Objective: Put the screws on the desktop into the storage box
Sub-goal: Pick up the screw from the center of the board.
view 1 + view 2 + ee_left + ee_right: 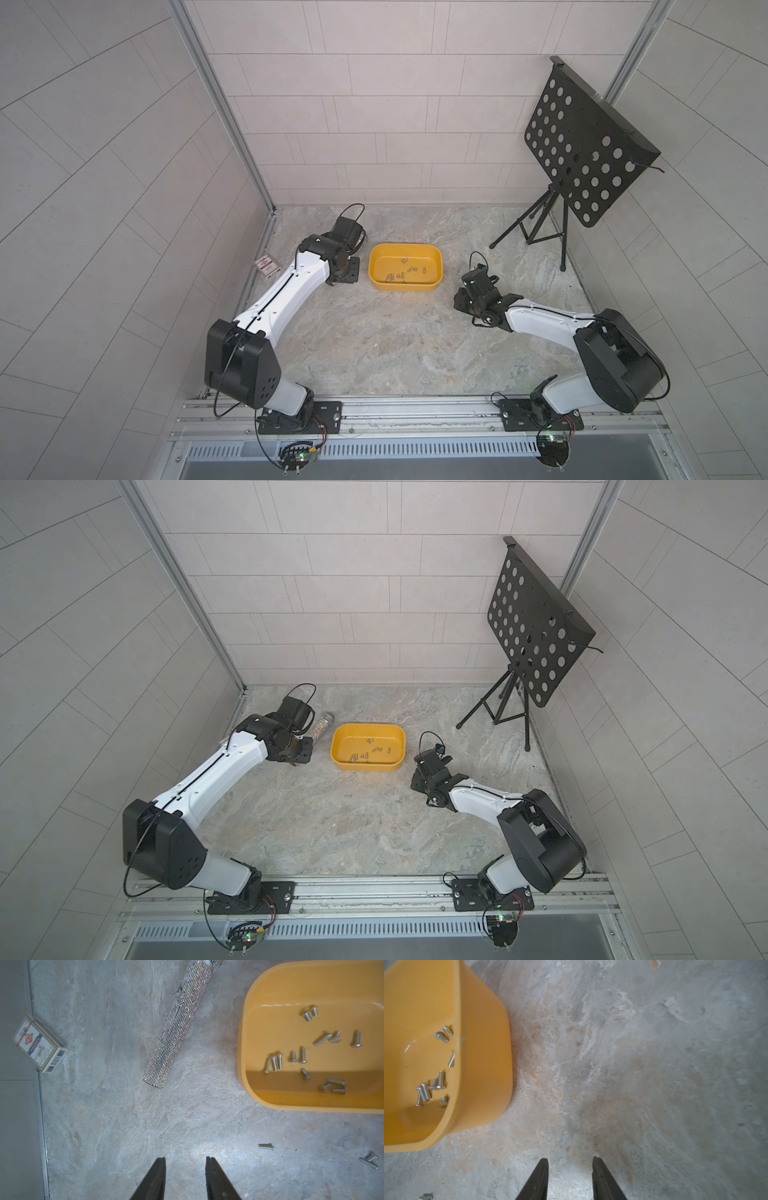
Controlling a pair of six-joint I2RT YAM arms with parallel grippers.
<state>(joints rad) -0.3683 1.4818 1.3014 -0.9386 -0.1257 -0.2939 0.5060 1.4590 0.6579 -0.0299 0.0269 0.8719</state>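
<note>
Left claw (185, 1159) parted, pointing down at desktop (124, 1126), right claw (570, 1159) likewise

Storage box (259, 1001) glossy yellow plastic — screws (302, 1055) shiny metal — desktop (124, 1126) matt, stone-veined

We take this for a robotics lab test cell rather than a lived-in room: pale walls (374, 104) with tile-like seams close in three sides, held by bare aluminium posts (220, 104). The left arm (286, 286) and right arm (540, 320), white and black, are bolted on black plates (328, 415) to a slotted aluminium rail (415, 409) at the front edge of the marble-patterned desktop (374, 353). We see bare circuit boards (301, 457) with loose wires below, and a perforated black music stand (582, 137) in the far corner
</note>
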